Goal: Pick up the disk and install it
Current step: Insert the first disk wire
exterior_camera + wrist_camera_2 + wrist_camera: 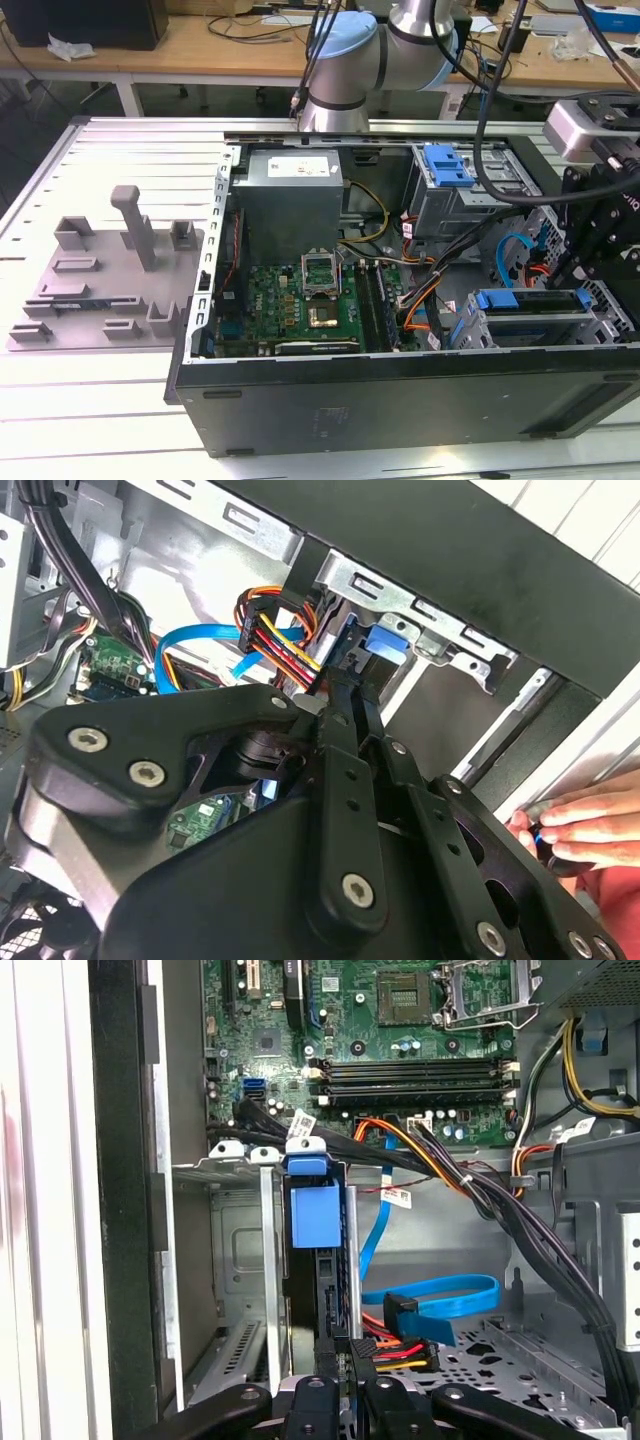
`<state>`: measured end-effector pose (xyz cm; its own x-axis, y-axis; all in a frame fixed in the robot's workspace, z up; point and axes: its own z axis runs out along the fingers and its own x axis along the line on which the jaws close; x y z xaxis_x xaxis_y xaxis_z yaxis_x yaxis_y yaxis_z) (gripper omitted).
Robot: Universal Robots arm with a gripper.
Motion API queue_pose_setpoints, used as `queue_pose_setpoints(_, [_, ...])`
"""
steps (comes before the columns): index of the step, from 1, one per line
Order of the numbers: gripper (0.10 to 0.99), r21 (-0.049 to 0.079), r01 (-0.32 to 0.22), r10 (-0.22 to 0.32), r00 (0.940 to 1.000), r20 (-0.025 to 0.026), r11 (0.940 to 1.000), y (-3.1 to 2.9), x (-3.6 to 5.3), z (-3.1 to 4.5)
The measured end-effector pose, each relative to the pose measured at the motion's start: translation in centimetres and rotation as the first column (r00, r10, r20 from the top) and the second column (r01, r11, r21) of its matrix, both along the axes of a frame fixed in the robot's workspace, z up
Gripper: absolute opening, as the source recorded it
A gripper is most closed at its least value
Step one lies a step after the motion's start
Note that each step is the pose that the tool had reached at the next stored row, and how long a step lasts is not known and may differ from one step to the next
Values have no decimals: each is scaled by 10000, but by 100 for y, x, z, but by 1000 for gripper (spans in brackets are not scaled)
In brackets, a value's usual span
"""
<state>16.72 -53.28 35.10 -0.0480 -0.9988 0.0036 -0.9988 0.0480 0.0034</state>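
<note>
**A:** Where is the flat silver-grey disk with the bright blue plastic carrier frame (315,1215) to be found?

**B:** It is seen standing on edge inside the bare-metal drive cage (235,1260), at the corner of the open black computer case (400,400). By the look of it, it is already slotted between the cage walls rather than lying loose.

**A:** And how is it placed relative to the black gripper (348,1360)?

**B:** In the first wrist view the disk's long axis runs from the blue tab straight toward the gripper. The thin edge is lined up with the gripper's middle, and the near end is met right at the gripper. Whether that end is clamped or merely touched cannot be told, as the contact is hidden by the gripper's own body.

**A:** What is found around it?

**B:** A plug with red, yellow and black wires (395,1345) is seen just beside the gripper, and a flat blue ribbon cable (440,1295) is looped close by on the case floor. A thick bundle of black cables (520,1220) is draped across toward the green motherboard (400,1040). These are judged the likeliest things to snag.

**A:** Is anything else noted?

**B:** A person's hand (585,825) is seen at the outer rim of the case, apart from the disk. A grey plastic fixture plate (110,290) is laid well away, at the exterior view's left.
</note>
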Motion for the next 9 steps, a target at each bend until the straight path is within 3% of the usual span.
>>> queue_pose_setpoints(9, [169, -3, 256, -256, 9997, 0, 9997, 12, -4, 1])
